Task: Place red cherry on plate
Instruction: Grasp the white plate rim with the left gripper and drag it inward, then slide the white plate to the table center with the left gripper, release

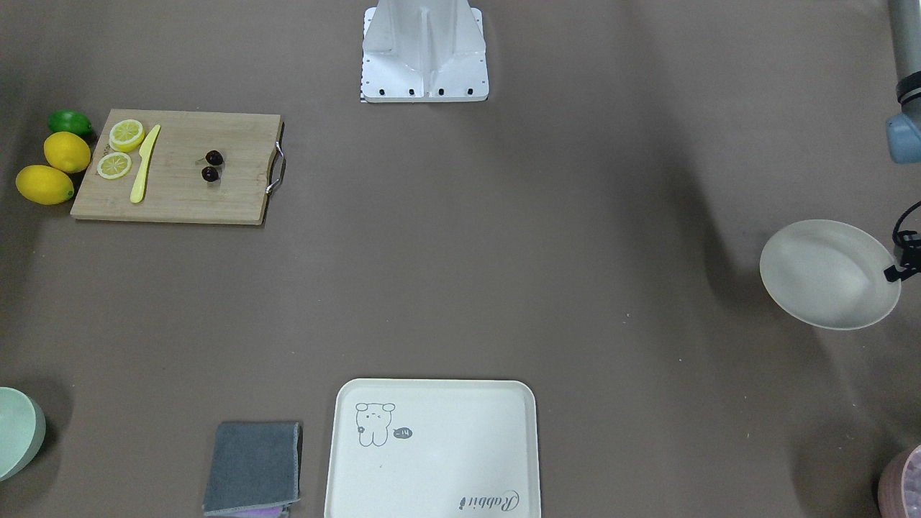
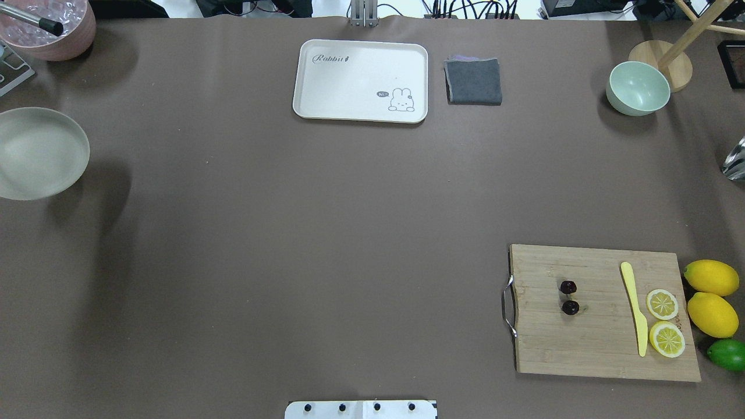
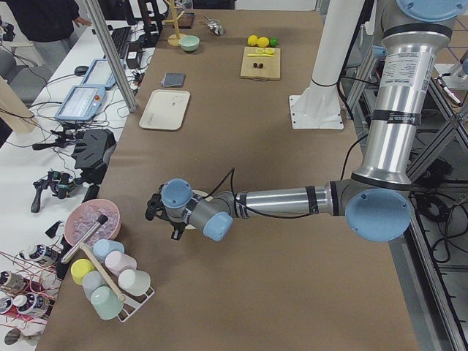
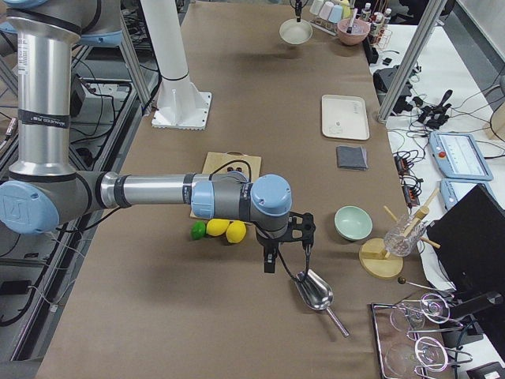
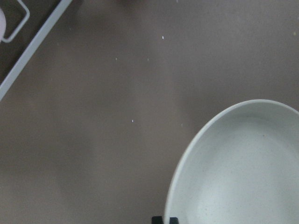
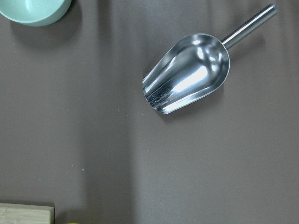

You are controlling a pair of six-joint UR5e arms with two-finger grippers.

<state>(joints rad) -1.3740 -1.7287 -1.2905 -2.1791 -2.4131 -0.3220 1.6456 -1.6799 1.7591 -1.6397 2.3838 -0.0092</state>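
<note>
My left gripper holds a cream plate above my brown counter [image 2: 291,233], which carries a cream tray [image 2: 361,78] and grey cloth [image 2: 473,81] at the far edge, a green bowl [image 2: 637,88], a steel scoop [image 6: 187,74], and a wooden cutting board [image 2: 599,331] beside two lemons [image 2: 711,277] and a lime [image 2: 727,354].

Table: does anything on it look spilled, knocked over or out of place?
Nothing stands out. The cherries lie together on the cutting board, the plate is empty, and the tray and folded cloth lie neatly side by side.
</note>
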